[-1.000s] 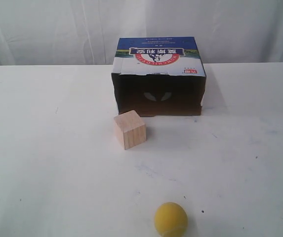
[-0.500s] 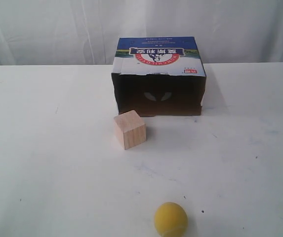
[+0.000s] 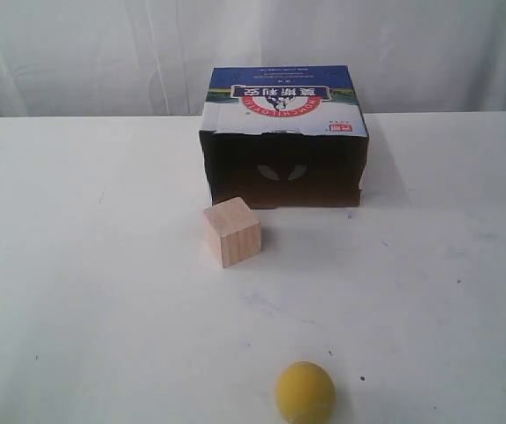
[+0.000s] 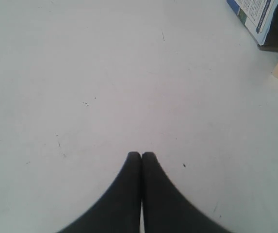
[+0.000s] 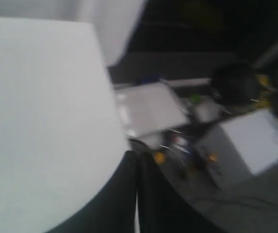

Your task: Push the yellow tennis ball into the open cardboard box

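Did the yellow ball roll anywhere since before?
No. The yellow tennis ball sits in the same spot, just as far from the wooden cube and the open cardboard box.

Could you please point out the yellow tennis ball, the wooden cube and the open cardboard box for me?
yellow tennis ball [image 3: 305,392], exterior view, centre of the sphere.
wooden cube [image 3: 242,243], exterior view, front face.
open cardboard box [image 3: 283,99], exterior view, printed top panel.
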Controlling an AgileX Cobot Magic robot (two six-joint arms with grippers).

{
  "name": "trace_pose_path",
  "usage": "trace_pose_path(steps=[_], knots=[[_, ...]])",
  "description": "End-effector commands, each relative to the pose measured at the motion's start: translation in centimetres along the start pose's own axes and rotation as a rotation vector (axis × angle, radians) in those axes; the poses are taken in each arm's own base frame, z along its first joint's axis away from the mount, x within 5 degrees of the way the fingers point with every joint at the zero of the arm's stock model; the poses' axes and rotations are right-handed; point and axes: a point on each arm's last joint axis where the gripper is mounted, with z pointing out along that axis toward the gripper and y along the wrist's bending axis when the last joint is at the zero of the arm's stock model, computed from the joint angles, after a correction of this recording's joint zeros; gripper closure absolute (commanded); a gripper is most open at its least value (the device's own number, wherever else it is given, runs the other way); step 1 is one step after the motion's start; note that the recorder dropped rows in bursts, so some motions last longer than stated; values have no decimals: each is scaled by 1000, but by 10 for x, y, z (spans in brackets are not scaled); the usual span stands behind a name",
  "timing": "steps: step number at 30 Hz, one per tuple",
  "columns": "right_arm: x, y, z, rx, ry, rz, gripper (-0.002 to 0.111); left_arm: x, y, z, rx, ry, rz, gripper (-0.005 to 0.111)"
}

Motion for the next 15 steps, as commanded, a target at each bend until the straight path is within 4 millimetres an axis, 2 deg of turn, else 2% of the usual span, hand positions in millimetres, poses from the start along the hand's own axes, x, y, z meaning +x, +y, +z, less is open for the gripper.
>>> trace_pose_path(steps=[1, 3, 6, 8, 10, 13, 15], knots=[[26, -18, -6, 178, 242, 66, 108, 1, 0, 0, 7, 5, -7, 107], [37, -7, -10, 52, 383, 55, 108, 1, 0, 0, 7, 5, -7, 107], [54, 17, -22, -236, 601, -72, 108, 1, 0, 0, 7, 5, -7, 107], [59, 31, -32, -412, 691, -47, 108, 1, 0, 0, 7, 5, -7, 107], [57, 43, -41, -543, 713, -2, 108, 1, 0, 0, 7, 5, -7, 107], [48, 60, -57, -676, 652, -39, 108, 1, 0, 0, 7, 5, -7, 107], [41, 78, -75, -773, 609, -94, 108, 1, 0, 0, 7, 5, -7, 107]])
